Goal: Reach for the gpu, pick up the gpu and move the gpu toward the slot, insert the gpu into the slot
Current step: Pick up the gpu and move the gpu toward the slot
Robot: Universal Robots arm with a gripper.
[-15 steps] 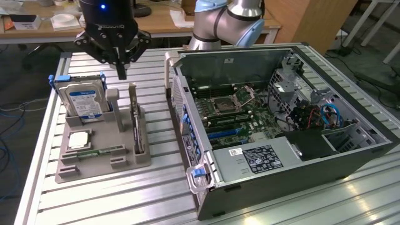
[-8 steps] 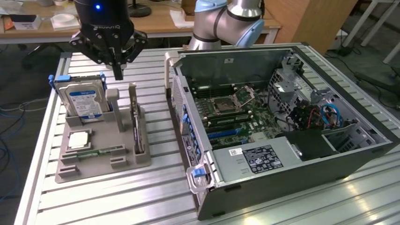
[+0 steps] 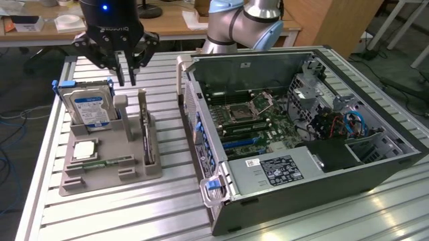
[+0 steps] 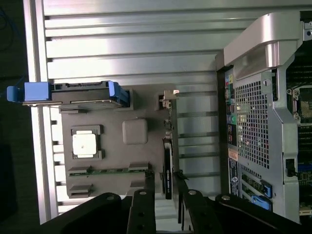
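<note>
The gpu [image 3: 144, 125] is a thin dark card standing on edge in a grey holder [image 3: 137, 173], with its silver bracket at the far end. My gripper [image 3: 126, 79] hangs high above the card and clear of it. Its fingers are open by a small gap and hold nothing. In the wrist view the gpu [image 4: 168, 163] runs as a dark strip in line with the gap of the gripper [image 4: 165, 179]. The slot [image 3: 241, 142] is a long blue strip on the green motherboard inside the open computer case [image 3: 282, 175].
The grey holder also carries a blue-labelled hard drive [image 3: 90, 108], a square silver chip [image 3: 84, 149] and a green memory stick [image 3: 107, 162]. The case's wall [image 3: 191, 108] rises close to the holder on the exterior view's right. Everything rests on a ribbed aluminium table [image 3: 134, 216].
</note>
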